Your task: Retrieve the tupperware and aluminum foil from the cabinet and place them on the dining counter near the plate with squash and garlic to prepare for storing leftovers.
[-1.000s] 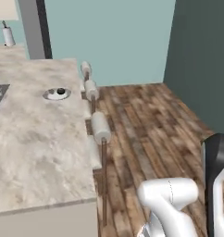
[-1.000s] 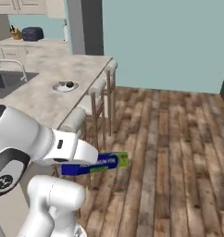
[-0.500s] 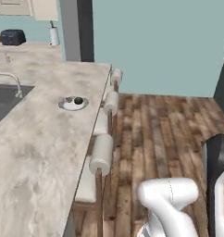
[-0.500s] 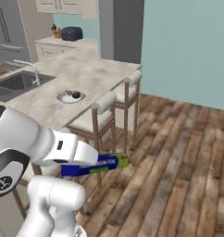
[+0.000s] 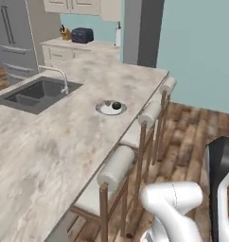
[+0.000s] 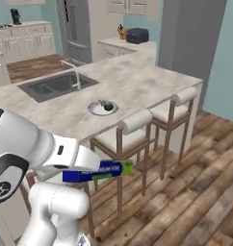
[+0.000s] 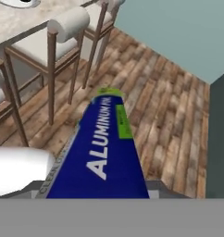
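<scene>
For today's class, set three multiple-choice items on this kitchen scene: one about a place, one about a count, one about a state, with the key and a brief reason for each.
1. Where is the plate?
A. On the dining counter, between the sink and the stools
B. On the wood floor
C. Inside the sink

2. How many stools stand along the counter's edge in the left base view?
A. One
B. Three
C. Five

3. What state is the aluminum foil in?
A. Lying on the counter
B. Standing on a stool
C. Carried in the tool, above the floor

Key:
1. A, the plate sits on the marbled top right of the sink.
2. B, three cylindrical cushions line that edge.
3. C, the blue carton juts out from the arm's end over the floorboards, short of the counter.
</scene>
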